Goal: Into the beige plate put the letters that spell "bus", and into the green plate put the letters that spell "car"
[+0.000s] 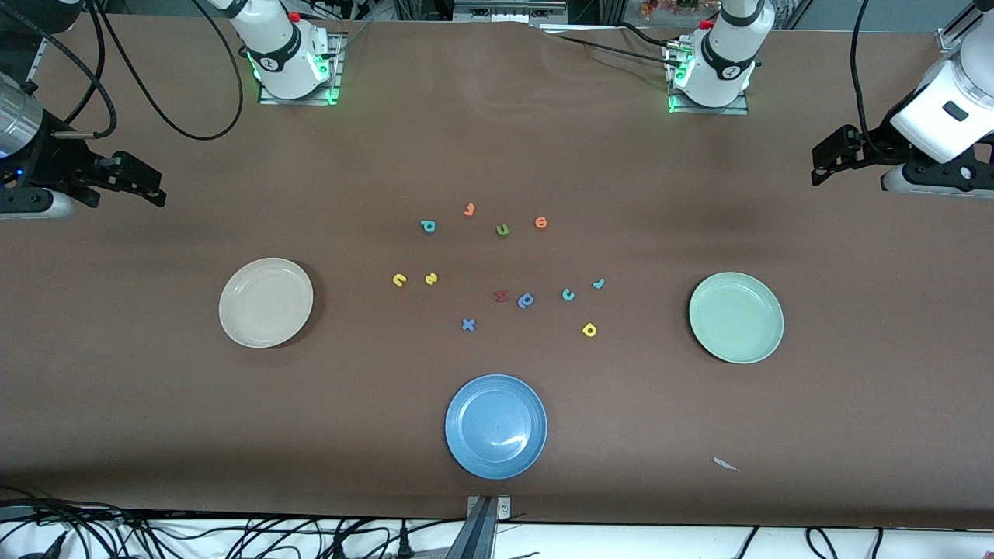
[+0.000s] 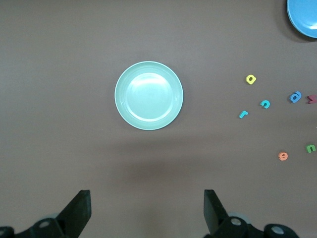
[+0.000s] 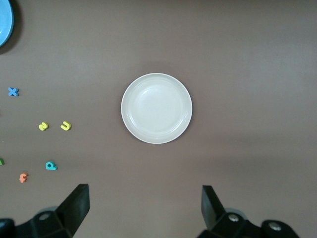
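Front view: both plates empty, no letter sorted yet. Beige plate sits toward the right arm's end of the table; green plate toward the left arm's end; blue plate lies between them, nearer the camera. All letters lie scattered on the table between the two target plates. "bus" set: yellow u and yellow s just beside each other on the beige-plate side, teal b farther from the camera. "car" set: teal c and teal r close together, yellow a nearer the camera, all on the green-plate side. Judgement: each word lies closer to its own plate, so each arm can work its half without crossing. Distractors in the middle: olive letter, two orange letters, red letter touching or almost touching the blue rounded letter, blue x. Right tool hangs high at its own table end, wide open, empty; left tool likewise, wide open, empty. Each wrist view looks down on its own plate. Task letters stand apart from their neighbours, with open table around them; plate rims are low. Judgement: small, flat foam pieces may slip from a pinch.
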`<state>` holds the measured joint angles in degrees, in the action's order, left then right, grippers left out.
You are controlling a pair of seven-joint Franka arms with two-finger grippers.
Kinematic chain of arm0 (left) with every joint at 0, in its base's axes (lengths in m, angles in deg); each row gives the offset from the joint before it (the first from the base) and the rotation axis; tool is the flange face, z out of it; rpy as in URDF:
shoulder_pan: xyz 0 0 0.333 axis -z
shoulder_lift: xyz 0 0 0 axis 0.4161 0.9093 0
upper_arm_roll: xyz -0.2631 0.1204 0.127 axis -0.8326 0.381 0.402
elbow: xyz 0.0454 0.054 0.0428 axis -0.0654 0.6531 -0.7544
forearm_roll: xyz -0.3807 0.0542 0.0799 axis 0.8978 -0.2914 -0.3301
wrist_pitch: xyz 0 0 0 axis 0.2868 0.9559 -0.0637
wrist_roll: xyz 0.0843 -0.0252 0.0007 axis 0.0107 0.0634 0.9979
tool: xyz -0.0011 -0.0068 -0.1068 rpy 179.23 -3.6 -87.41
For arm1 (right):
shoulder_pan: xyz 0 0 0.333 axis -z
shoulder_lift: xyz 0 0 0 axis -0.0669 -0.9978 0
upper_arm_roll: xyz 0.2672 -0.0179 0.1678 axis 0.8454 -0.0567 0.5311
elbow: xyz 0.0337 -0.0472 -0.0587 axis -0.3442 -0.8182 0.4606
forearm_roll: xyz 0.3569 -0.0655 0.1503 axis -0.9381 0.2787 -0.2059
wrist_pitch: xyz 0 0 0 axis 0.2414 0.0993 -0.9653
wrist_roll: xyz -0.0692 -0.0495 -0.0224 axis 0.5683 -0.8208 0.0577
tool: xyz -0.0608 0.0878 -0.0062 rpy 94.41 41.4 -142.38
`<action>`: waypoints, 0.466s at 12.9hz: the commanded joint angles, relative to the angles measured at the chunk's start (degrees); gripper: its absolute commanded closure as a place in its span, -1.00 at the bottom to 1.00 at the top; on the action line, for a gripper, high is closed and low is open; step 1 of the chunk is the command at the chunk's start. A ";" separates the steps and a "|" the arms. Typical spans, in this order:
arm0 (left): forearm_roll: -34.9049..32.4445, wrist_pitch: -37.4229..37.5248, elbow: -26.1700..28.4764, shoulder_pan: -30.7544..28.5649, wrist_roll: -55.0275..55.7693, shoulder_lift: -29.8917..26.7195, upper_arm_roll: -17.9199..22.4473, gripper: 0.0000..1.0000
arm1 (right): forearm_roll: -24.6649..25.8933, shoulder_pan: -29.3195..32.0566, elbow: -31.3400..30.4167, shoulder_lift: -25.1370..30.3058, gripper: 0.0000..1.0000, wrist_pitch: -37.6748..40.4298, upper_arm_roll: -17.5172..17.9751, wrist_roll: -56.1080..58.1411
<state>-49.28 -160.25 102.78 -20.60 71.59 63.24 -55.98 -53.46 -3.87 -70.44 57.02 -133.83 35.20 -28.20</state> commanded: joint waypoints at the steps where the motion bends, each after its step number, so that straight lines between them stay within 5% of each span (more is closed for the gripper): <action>1: -0.26 0.81 -0.11 -0.12 -0.58 -0.46 0.06 -1.00 | -0.78 0.30 -0.09 0.28 -1.00 -0.23 0.10 0.09; 6: 0.27 0.81 -0.11 -1.09 -1.11 5.94 -0.12 -1.00 | -0.78 0.13 -0.26 0.28 -1.00 -0.84 0.19 0.08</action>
<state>-49.27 -159.92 103.55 -21.35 71.59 65.75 -55.91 -53.46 -3.89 -70.46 57.02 -133.93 35.20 -28.22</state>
